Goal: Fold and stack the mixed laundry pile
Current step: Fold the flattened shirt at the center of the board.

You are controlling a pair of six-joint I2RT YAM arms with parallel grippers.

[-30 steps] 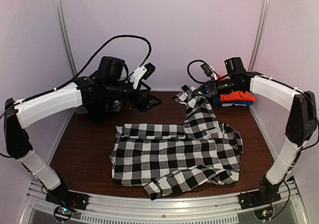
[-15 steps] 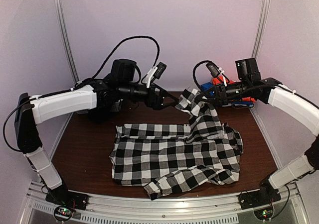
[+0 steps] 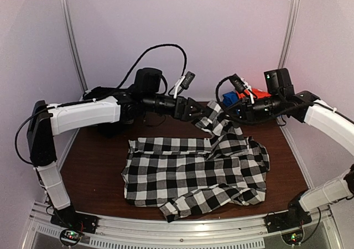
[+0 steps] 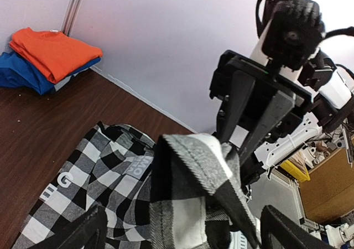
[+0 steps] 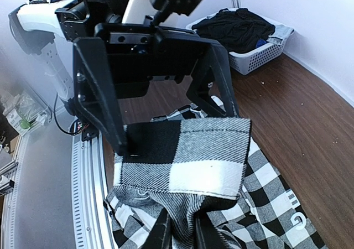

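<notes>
The black-and-white checked shirt (image 3: 193, 174) lies spread on the brown table (image 3: 94, 166), one sleeve lifted at the back. My right gripper (image 3: 228, 115) is shut on that sleeve just below its cuff (image 5: 185, 157), with the cloth pinched between its fingers (image 5: 160, 233). My left gripper (image 3: 200, 112) is open, its jaws on either side of the raised cuff (image 4: 191, 188) without closing on it. The folded orange-red garment (image 4: 52, 52) rests on a blue one (image 4: 22, 74) at the back right. A black garment (image 5: 238, 25) lies in the white basket (image 5: 257, 55).
The basket stands at the back left, mostly hidden behind my left arm in the top view. The orange and blue stack (image 3: 257, 94) sits behind my right wrist. White walls close the table at the back and sides.
My left arm has reached right until its open jaws flank the raised cuff. My right gripper has shifted slightly to the right with the sleeve held up.
</notes>
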